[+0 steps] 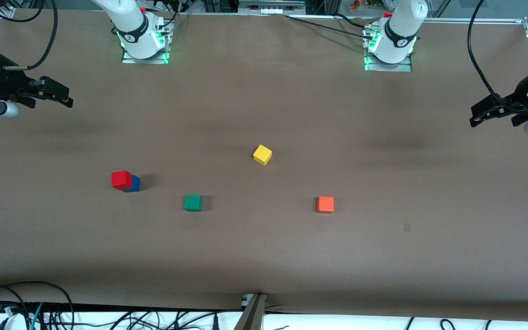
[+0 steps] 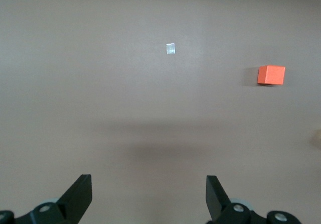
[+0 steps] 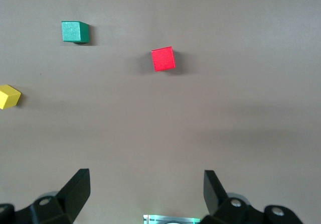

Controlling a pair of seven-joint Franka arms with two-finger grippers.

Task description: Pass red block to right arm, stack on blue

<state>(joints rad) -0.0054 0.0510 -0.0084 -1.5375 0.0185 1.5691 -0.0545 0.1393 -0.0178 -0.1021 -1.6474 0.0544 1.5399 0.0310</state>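
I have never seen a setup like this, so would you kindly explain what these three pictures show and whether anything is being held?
These are two white robot arms at a brown table. One picture looks down from a high camera facing them; the other two come from cameras on each arm's wrist.

On the table, the red block sits on the blue block, toward the right arm's end. A green block, a yellow block and an orange block lie apart from it.

The left gripper and the right gripper both hang open over the table's ends, holding nothing.
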